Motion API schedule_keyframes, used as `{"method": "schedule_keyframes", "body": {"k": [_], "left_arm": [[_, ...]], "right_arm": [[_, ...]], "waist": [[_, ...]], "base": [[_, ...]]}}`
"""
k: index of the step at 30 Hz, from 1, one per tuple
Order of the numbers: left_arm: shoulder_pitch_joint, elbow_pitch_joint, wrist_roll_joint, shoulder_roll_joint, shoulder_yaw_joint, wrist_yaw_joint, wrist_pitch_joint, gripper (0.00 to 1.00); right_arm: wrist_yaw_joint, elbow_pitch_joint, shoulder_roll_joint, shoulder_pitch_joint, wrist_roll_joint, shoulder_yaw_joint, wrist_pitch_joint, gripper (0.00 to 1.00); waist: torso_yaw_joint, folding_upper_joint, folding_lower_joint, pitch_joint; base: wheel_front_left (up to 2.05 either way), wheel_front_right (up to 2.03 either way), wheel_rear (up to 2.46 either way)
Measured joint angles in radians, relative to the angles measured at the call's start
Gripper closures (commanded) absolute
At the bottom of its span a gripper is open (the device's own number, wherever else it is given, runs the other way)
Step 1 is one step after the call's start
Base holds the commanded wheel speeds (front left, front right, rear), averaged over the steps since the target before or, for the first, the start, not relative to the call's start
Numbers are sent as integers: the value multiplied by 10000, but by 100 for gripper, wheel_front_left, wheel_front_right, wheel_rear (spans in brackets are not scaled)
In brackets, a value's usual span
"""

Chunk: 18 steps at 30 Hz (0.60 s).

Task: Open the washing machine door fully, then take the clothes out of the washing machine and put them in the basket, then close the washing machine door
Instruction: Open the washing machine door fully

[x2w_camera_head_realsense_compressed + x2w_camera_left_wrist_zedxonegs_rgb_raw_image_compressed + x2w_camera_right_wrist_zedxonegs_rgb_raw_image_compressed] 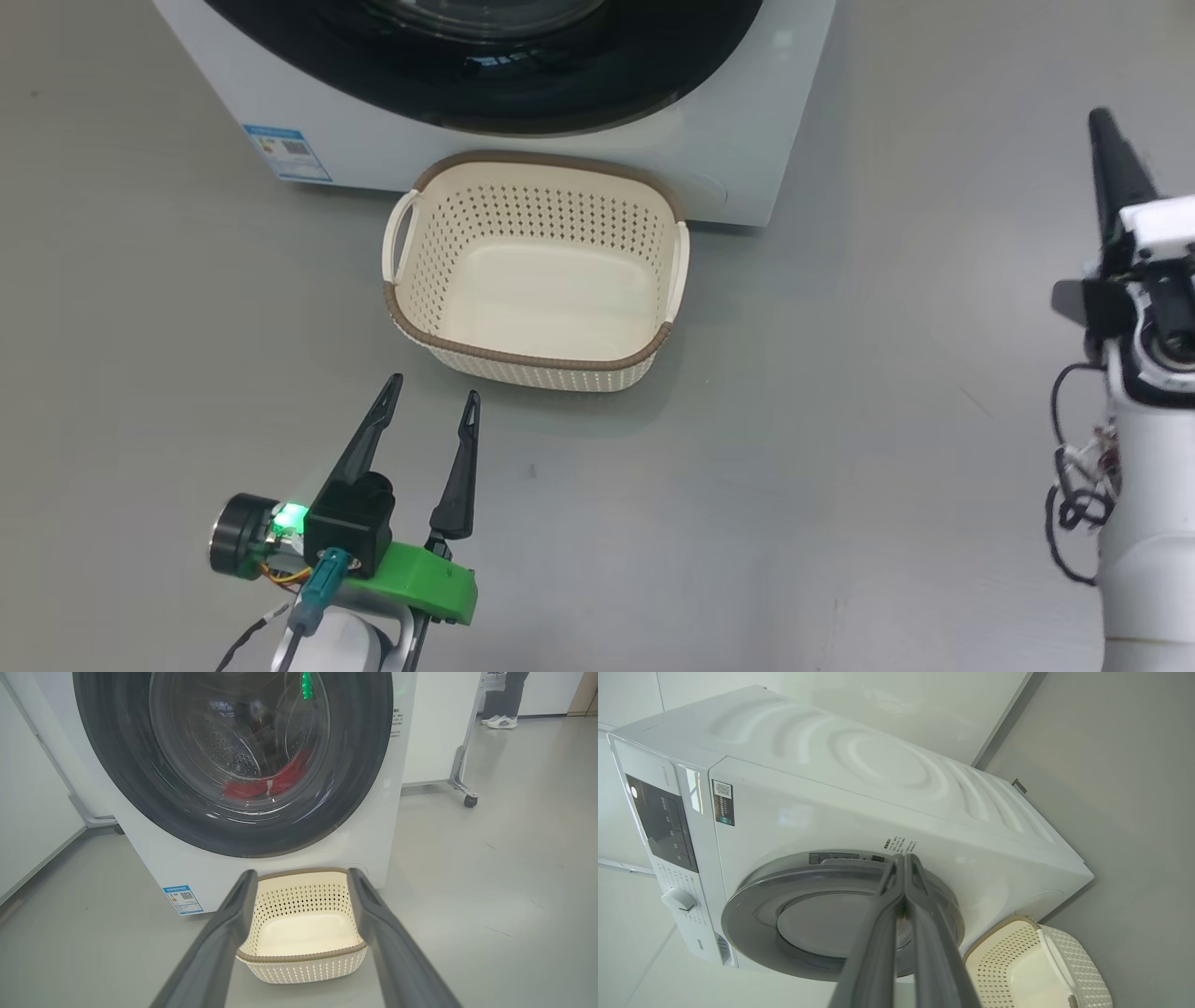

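The white washing machine (373,826) stands ahead with its round black-rimmed door (117,774) closed against the front. Behind the glass, red clothes (275,781) lie low in the steel drum. The cream basket (537,364) sits empty on the floor just before the machine. My left gripper (434,397) hovers open in front of the basket, fingers aimed at it. My right gripper (903,858) is shut on nothing, its tips close to the door's upper rim (822,872) in the right wrist view; in the head view its dark finger (1116,168) shows at the far right.
Grey floor (840,448) lies open on both sides of the basket. A wheeled stand leg (462,777) and a person's shoes (502,721) are off to the machine's right. White wall panels (28,793) close in on its left.
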Motion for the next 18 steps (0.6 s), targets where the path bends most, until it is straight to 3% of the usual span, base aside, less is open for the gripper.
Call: {"method": "schedule_keyframes", "body": {"k": [8, 18], "left_arm": [[-351, -12, -132, -6, -360, 13, 0, 0], [-906, -261, -439, -19, -683, 73, 0, 0]], "right_arm": [[-627, 105, -727, -1819, 556, -303, 1035, 100], [-1024, 518, -1340, -3608, 698, -598, 1476, 100]], "waist": [[606, 0, 0, 694], [1118, 0, 0, 1499]], "base": [[0, 0, 0], [0, 0, 0]]}}
